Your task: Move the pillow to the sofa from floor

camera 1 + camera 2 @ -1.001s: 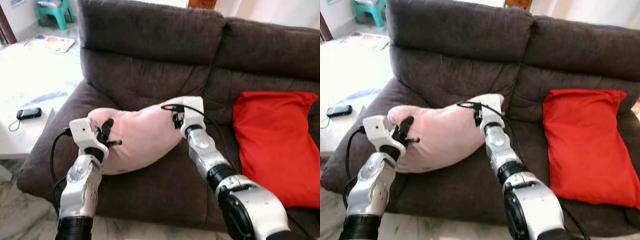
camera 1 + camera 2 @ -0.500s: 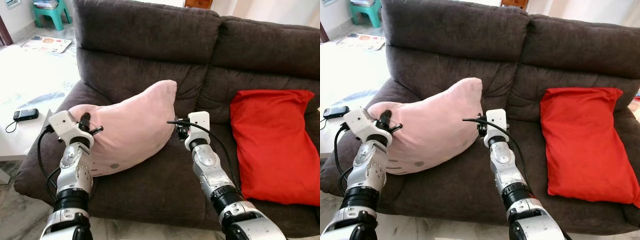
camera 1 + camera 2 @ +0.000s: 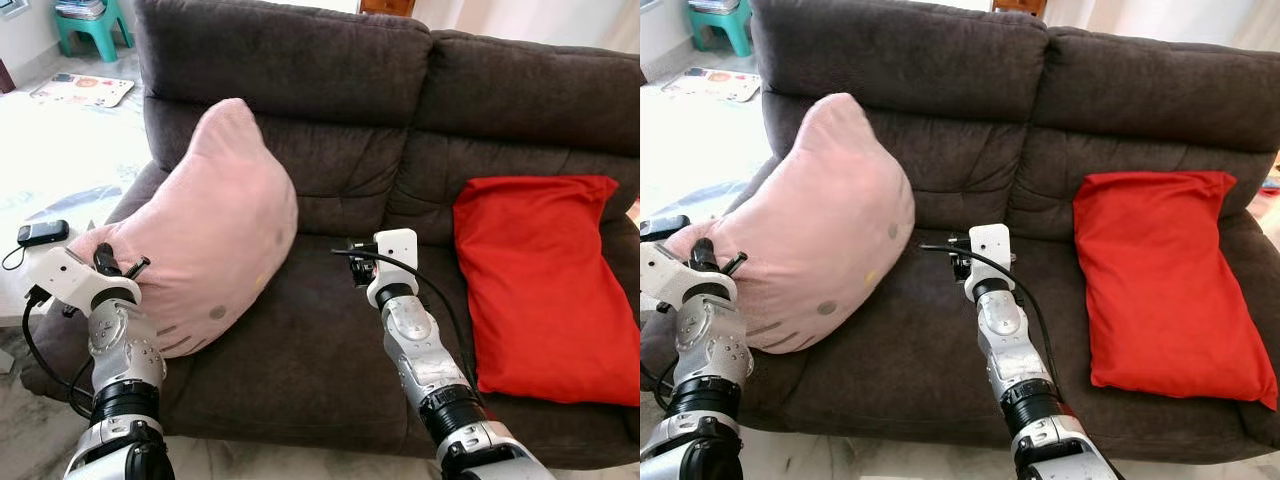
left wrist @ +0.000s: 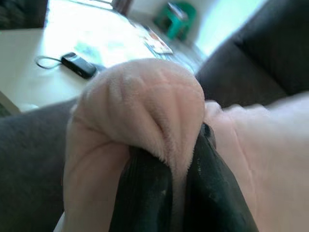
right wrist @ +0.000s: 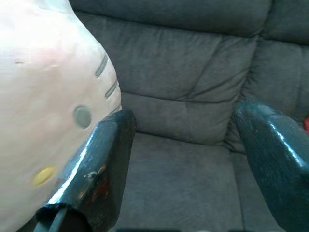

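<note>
Two grippers are in view; only one carries load. Your left gripper [image 3: 112, 268] has its jaws closed on a corner fold of the soft pink plush pillow [image 3: 205, 235], the fabric pinched between the black fingers [image 4: 145, 193] in the left wrist view. Your right gripper [image 3: 352, 264] hangs over the middle of the seat with its jaws spread wide and empty, just beside the pillow but apart from it.

The pillow stands tilted on the left seat of the dark brown fabric sofa [image 3: 330, 120]. Its upper end leans against the backrest and its lower end rests on the seat beside the left armrest. It is already off the floor.

Judged from this, the placing step is nearly complete and release is what remains. Open the left jaws, then draw the arm back along the armrest without dragging the corner. The pillow is soft and leaning, so it may slump once freed; check that it settles on the seat.

A red rectangular cushion [image 3: 545, 280] lies on the right seat, well apart. A small dark phone [image 3: 42, 233] lies on the white counter [image 3: 60, 170] beyond the armrest.
</note>
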Robot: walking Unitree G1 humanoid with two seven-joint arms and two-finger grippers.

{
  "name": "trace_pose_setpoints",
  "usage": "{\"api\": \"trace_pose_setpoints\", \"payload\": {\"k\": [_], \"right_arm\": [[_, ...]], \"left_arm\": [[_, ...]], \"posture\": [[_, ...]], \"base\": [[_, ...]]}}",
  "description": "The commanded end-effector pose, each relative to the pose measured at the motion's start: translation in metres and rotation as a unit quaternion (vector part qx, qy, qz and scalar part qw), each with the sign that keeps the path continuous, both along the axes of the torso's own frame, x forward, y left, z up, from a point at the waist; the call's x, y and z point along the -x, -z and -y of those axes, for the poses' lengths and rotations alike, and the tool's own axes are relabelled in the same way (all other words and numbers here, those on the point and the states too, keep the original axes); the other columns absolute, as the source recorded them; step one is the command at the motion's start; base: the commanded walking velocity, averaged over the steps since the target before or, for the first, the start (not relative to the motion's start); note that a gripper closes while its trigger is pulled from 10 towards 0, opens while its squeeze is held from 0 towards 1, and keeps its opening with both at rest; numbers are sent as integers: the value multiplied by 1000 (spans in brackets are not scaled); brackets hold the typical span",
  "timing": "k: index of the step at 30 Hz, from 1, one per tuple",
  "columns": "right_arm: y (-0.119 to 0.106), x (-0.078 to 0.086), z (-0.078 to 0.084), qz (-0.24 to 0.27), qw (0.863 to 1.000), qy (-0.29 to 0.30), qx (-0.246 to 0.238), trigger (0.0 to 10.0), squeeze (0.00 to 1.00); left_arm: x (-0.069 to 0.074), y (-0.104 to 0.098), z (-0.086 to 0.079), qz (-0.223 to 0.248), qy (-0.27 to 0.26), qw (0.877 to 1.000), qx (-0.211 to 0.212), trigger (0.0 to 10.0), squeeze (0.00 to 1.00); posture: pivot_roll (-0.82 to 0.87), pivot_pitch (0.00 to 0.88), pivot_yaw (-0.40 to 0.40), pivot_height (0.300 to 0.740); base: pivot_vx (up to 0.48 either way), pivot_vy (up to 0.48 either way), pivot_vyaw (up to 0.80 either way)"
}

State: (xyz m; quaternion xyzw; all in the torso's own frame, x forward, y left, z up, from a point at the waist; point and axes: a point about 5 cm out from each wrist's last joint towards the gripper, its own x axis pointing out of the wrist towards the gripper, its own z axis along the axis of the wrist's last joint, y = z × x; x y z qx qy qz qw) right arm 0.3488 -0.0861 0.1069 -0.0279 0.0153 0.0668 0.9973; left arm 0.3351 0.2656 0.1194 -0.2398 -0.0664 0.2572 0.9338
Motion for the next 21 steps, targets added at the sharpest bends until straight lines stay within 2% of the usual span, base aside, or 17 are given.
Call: {"api": "trace_pose_setpoints", "payload": {"k": [1, 5, 7, 10, 11, 14, 15, 17, 18, 21], "right_arm": [[-1, 1, 0, -2, 1000, 0, 3, 10000, 0], [-1, 2, 3, -2, 1000, 6, 2, 10000, 0], [-1, 2, 3, -4, 1000, 6, 3, 10000, 0], [-1, 3, 3, -5, 1000, 7, 3, 10000, 0], [-1, 4, 3, -7, 1000, 6, 3, 10000, 0], [0, 4, 1, -8, 1000, 6, 2, 10000, 0], [0, 5, 1, -9, 1000, 6, 1, 10000, 0], [0, 5, 0, -10, 1000, 5, 0, 10000, 0], [0, 5, -1, -10, 1000, 4, 0, 10000, 0], [-1, 5, -2, -10, 1000, 3, 0, 10000, 0]], "left_arm": [[-3, 11, 10, -30, 38, 999, -2, 10000, 0], [-11, 9, 36, -28, 138, 989, -53, 10000, 0], [-11, 11, 40, -37, 156, 985, -63, 10000, 0], [-12, 13, 42, -48, 174, 980, -82, 10000, 0], [-12, 17, 41, -68, 186, 976, -94, 10000, 0], [-10, 21, 33, -93, 170, 975, -107, 10000, 0], [-9, 20, 26, -93, 145, 980, -101, 10000, 0], [-7, 18, 17, -77, 107, 990, -54, 10000, 0], [-6, 17, 10, -66, 74, 995, 1, 10000, 0], [-9, 18, 10, -72, 62, 994, 49, 10000, 0]], "posture": [[139, 71, -109, 740], [136, 71, -108, 740], [135, 72, -109, 740], [134, 72, -107, 740], [138, 73, -108, 740], [138, 73, -107, 740], [139, 73, -106, 740], [140, 73, -108, 740], [141, 71, -109, 740], [141, 72, -110, 740]], "base": [[0, 0, 0], [0, 0, 0], [0, 0, 0], [0, 0, 0], [0, 0, 0], [0, 0, 0], [0, 0, 0], [0, 0, 0], [0, 0, 0], [0, 0, 0]]}}
